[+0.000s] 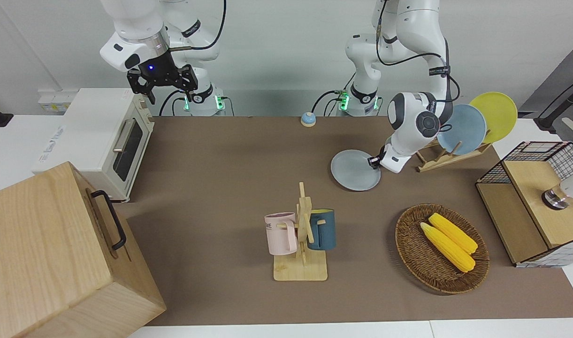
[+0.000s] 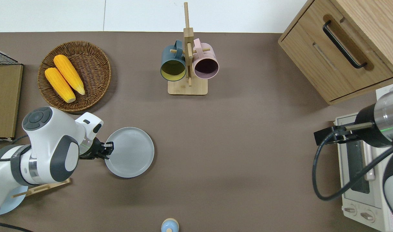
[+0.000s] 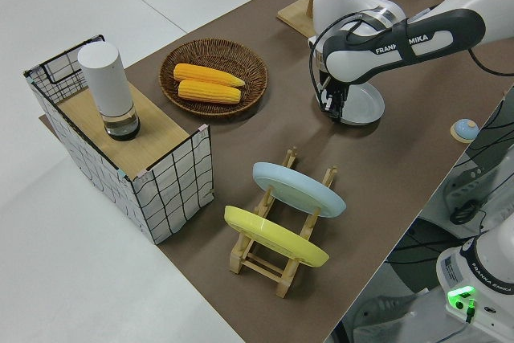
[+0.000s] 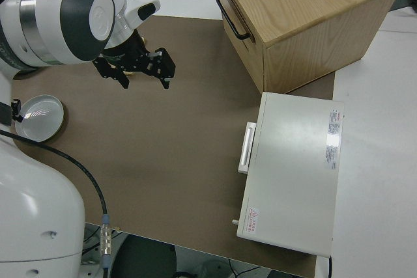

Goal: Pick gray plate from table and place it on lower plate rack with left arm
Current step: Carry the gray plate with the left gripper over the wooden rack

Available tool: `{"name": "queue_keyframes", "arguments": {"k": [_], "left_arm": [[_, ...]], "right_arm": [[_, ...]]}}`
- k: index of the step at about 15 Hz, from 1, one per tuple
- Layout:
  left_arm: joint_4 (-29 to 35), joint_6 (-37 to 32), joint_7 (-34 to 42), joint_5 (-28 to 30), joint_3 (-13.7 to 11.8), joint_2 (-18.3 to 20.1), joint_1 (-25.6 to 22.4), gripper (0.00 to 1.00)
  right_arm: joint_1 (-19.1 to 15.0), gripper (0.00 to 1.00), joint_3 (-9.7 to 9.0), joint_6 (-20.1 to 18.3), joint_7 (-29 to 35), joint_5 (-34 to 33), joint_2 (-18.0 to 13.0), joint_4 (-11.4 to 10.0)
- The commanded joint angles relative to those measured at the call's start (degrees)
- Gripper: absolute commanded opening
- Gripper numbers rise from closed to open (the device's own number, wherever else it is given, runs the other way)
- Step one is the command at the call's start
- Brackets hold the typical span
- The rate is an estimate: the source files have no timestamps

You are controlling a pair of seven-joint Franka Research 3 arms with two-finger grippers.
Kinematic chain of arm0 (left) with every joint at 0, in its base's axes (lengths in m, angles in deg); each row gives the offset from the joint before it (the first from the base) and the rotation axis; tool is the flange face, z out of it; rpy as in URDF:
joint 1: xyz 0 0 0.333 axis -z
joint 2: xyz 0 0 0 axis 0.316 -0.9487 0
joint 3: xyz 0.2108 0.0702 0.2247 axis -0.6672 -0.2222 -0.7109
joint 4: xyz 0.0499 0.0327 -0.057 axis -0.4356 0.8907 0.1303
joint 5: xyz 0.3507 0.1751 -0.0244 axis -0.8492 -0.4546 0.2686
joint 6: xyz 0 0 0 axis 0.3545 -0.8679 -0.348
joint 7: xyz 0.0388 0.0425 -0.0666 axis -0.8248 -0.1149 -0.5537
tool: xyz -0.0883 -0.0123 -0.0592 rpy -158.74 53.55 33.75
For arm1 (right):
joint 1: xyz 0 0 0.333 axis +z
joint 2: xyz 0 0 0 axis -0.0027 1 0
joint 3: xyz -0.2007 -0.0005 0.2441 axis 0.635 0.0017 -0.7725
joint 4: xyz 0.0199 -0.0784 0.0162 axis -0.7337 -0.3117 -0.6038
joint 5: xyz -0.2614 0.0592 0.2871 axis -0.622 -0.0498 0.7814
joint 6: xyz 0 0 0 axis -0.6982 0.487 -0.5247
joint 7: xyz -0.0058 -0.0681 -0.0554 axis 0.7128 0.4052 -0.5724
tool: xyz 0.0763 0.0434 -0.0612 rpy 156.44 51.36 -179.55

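Gray plate (image 2: 129, 152) lies flat on table (image 2: 235, 135), near the lower plate rack (image 1: 448, 157); left gripper (image 2: 107, 150) is set low at its rim w/ fingers straddling the edge, prob. for a rim pinch; closure can't be told; right arm parked.

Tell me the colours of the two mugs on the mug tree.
One mug is pink, the other mug dark teal; front view shows both best.

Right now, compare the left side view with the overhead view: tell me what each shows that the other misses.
Only the left side view shows the yellow plate on the lower plate rack and the white cylinder on the wire-sided box.

Only the overhead view shows the right gripper.

Both show the left gripper at the gray plate rim, and the corn basket.
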Motion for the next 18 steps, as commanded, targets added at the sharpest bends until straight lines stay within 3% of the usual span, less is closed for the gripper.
{"name": "queue_keyframes", "arguments": {"k": [1, 7, 11, 18], "left_arm": [[-7.4, -9.3, -0.1, 0.4, -2.7, -0.1, 0.1, 0.0], [-17.5, -22.3, -0.6, -1.8, -5.6, 0.2, 0.0, 0.0], [-20.9, -28.6, -0.8, -11.1, -6.6, 1.7, 0.5, 0.0], [-25.7, -39.1, -1.3, -29.1, -4.7, 1.9, 2.0, 0.0]], "right_arm": [[-0.8, 0.99, -0.38, -0.9, -0.2, 0.2, -0.3, 0.3], [-0.8, 0.99, -0.38, -0.9, -0.2, 0.2, -0.3, 0.3], [-0.8, 0.99, -0.38, -0.9, -0.2, 0.2, -0.3, 0.3], [-0.8, 0.99, -0.38, -0.9, -0.2, 0.2, -0.3, 0.3]]}}
